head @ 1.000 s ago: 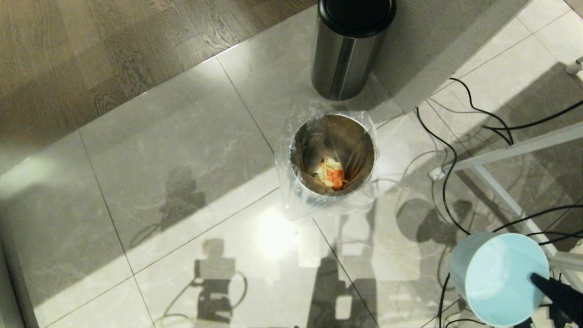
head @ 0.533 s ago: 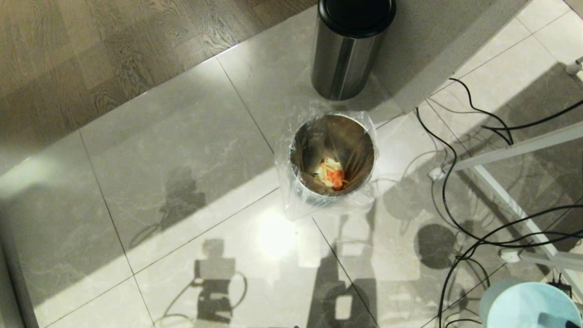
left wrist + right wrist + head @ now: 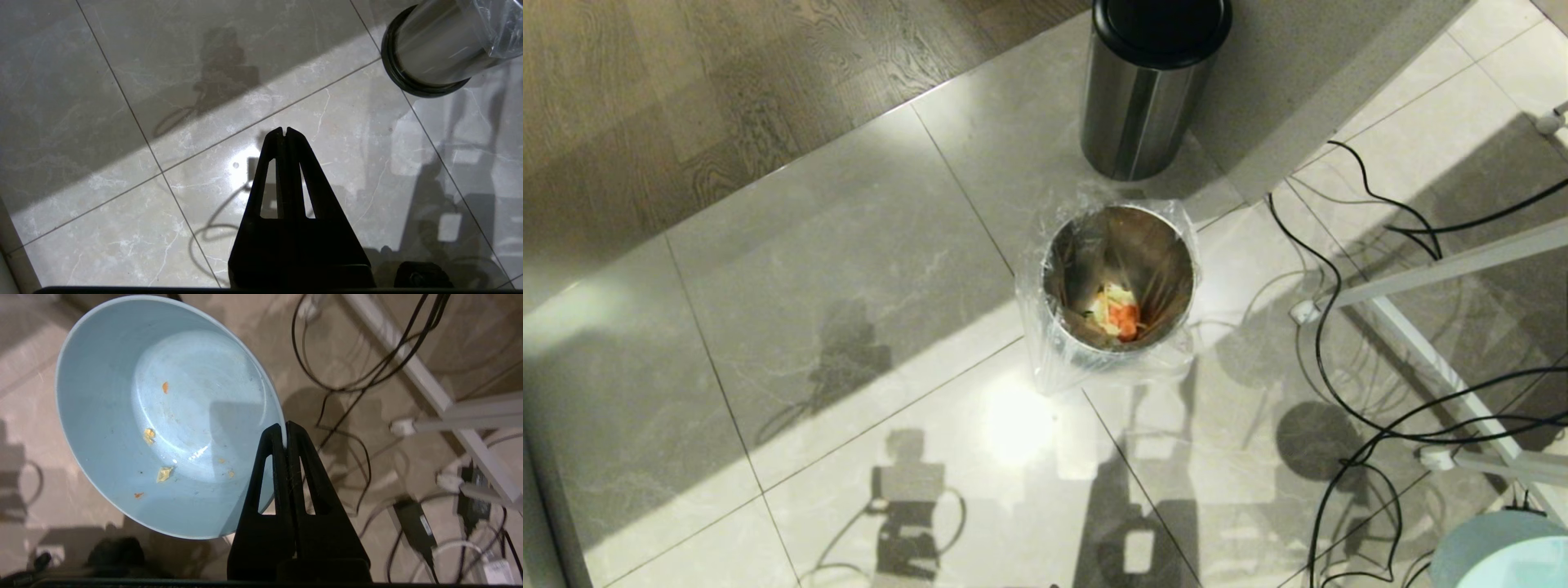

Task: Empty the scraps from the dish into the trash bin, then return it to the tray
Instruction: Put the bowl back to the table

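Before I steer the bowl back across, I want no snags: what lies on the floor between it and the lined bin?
In the head view, black cables and bare tile separate dish from trash bin.

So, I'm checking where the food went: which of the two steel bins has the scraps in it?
The open trash bin with the clear liner; the scraps lie at its bottom. The black-lidded bin behind it is shut.

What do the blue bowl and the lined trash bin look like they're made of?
The blue bowl looks like matte plastic or melamine: flat, even colour with one soft glint, though glazed ceramic cannot be ruled out. The trash bin looks like polished steel with a mirror-like wall, and a thin clear plastic liner crinkles over its rim.
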Motion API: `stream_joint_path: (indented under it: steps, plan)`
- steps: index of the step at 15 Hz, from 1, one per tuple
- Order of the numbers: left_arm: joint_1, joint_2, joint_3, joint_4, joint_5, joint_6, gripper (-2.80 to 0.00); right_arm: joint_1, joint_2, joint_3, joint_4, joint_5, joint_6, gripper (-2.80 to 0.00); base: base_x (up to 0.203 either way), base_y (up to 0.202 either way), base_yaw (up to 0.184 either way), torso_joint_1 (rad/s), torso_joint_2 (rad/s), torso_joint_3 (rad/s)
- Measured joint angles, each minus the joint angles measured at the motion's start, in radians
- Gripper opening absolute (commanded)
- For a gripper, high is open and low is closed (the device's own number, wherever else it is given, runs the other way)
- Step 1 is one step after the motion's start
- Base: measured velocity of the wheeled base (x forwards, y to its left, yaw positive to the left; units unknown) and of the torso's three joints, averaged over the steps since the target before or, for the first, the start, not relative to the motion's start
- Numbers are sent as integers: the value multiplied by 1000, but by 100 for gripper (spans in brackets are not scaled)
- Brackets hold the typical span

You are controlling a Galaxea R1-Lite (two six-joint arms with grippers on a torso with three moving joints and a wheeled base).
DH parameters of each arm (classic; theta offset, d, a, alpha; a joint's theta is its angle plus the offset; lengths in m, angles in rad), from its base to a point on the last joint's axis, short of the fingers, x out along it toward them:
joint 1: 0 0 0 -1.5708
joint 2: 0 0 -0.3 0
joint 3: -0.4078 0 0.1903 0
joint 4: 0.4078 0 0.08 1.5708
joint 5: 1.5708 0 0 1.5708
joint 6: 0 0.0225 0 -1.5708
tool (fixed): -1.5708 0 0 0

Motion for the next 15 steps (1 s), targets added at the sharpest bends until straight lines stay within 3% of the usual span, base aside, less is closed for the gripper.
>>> stream_joint_path:
  steps: [15]
  plan:
    - [0,0,0,0,0,0,-280,3,-88,0,-1,-1,22,-280,0,0,0,0,0,0]
